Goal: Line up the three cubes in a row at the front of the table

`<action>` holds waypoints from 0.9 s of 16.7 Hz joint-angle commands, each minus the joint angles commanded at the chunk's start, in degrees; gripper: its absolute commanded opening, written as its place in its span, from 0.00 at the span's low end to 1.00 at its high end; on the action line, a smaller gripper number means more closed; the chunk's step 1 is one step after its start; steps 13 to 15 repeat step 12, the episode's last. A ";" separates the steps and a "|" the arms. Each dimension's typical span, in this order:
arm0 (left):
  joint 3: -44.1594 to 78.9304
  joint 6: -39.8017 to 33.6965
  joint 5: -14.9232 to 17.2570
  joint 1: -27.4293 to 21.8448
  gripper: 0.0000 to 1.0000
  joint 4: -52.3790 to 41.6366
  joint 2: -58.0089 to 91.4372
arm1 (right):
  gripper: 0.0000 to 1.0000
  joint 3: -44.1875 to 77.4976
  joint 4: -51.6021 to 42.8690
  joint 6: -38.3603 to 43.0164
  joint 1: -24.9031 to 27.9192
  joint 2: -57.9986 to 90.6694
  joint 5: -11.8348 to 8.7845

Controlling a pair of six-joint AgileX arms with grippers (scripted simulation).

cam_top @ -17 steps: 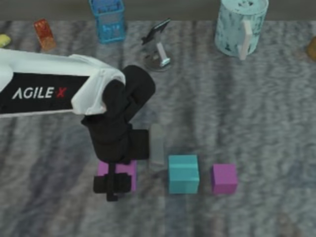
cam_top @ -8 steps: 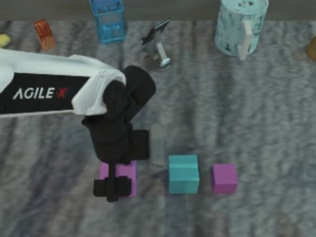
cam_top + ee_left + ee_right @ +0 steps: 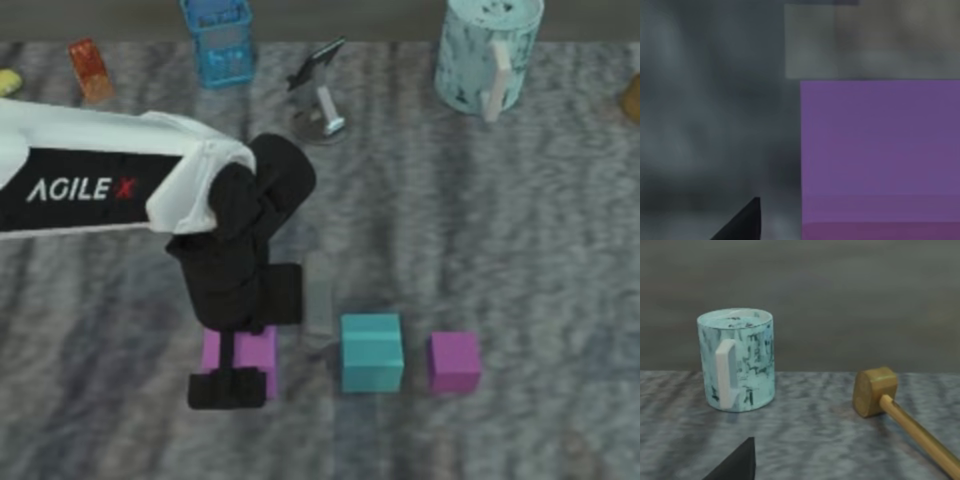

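Left gripper [image 3: 228, 388]: over the light-purple cube's [image 3: 250, 352] front-left edge; finger spread and contact cannot be told.
Cubes: matte, in one front row; teal cube [image 3: 371, 351] in the middle, magenta cube [image 3: 455, 361] rightmost.
Right arm: out of the top view.

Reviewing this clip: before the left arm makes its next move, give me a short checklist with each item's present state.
1. Three cubes in one row at the table's front: ok. The light-purple cube, teal cube and magenta-purple cube line up left to right.
2. Gaps between neighbouring cubes: ok, none touch.
3. Left gripper released from the light-purple cube: cannot tell. It sits over the cube's front edge and hides the contact.
4. Light-purple cube square to the row: cannot tell, arm covers part of it.
5. Path upward clear for the left arm: ok, nothing above it.
6. Right arm out of the way: ok, absent from the top view; its wrist camera faces the mug and wooden mallet.
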 joint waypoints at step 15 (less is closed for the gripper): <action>9.52 -0.11 -0.03 1.23 1.00 -15.18 -5.71 | 1.00 0.00 0.00 0.00 0.00 0.00 0.00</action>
